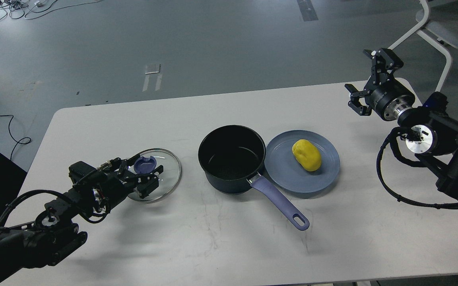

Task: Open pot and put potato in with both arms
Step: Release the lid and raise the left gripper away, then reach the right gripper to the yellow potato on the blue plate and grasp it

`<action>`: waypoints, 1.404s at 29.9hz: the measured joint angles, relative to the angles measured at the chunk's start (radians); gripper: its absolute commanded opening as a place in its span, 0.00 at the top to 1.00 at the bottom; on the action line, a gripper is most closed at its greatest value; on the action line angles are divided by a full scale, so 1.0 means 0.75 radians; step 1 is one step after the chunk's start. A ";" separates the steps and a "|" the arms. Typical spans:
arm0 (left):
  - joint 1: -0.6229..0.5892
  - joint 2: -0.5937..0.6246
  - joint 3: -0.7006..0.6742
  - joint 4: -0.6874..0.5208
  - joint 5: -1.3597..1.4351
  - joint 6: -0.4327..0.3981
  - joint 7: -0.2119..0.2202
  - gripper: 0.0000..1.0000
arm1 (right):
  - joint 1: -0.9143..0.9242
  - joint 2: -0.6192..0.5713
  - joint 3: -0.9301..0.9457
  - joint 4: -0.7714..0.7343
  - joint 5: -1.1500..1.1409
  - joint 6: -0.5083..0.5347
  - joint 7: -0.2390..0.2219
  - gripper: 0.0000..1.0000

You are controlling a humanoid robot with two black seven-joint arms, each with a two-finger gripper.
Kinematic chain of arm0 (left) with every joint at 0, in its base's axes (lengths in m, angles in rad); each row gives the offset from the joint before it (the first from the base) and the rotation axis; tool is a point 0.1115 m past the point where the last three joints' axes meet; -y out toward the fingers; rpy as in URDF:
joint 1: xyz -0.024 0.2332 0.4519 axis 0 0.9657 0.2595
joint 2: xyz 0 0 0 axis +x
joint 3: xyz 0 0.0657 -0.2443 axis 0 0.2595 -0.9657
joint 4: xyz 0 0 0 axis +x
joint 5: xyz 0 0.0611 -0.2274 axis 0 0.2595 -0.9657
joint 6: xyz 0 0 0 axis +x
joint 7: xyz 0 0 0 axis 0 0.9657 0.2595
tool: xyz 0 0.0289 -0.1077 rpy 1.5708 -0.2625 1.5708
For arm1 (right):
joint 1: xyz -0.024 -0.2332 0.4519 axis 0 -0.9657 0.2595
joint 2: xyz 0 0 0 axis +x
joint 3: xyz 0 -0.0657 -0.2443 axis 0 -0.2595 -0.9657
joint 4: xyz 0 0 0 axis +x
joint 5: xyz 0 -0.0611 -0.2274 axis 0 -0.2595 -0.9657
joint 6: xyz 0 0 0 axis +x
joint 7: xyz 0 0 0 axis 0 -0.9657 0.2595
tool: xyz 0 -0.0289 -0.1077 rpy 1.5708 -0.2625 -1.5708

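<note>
Both grippers are gaping open and gripping nothing: the right gripper (366,85) is hovering over the table (105,127) corner, the left gripper (146,171) straddling the glass lid (171,174) knob. No readable writing is showing. The pot (231,159) is sitting uncovered, touching the plate (284,174) carrying the potato (306,155).

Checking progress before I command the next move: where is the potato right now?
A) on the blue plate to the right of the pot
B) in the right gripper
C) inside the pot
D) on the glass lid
A: the potato lies on the blue plate, right of the open pot, whose inside shows nothing in it; the right gripper is up and away from it.
</note>
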 measured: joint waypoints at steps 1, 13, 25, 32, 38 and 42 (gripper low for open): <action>0.000 0.000 0.000 0.000 -0.026 0.000 -0.004 0.03 | 0.001 0.000 -0.001 0.001 0.000 0.001 0.000 0.00; -0.181 0.031 -0.019 -0.141 -0.552 0.000 -0.009 0.02 | 0.121 -0.025 -0.165 0.018 -0.144 0.018 0.059 0.00; -0.505 0.034 -0.059 -0.187 -1.488 -0.346 0.001 0.02 | 0.322 -0.066 -0.660 0.036 -0.863 0.007 0.304 0.00; -0.521 0.032 -0.302 -0.186 -1.637 -0.687 0.202 0.02 | 0.413 -0.099 -0.949 0.070 -1.282 -0.040 0.308 0.00; -0.479 0.029 -0.373 -0.188 -1.638 -0.766 0.234 0.02 | 0.469 -0.149 -1.125 0.210 -1.399 -0.052 0.308 0.00; -0.452 0.029 -0.374 -0.188 -1.631 -0.767 0.229 0.02 | 0.471 -0.146 -1.182 0.241 -1.411 -0.052 0.308 0.00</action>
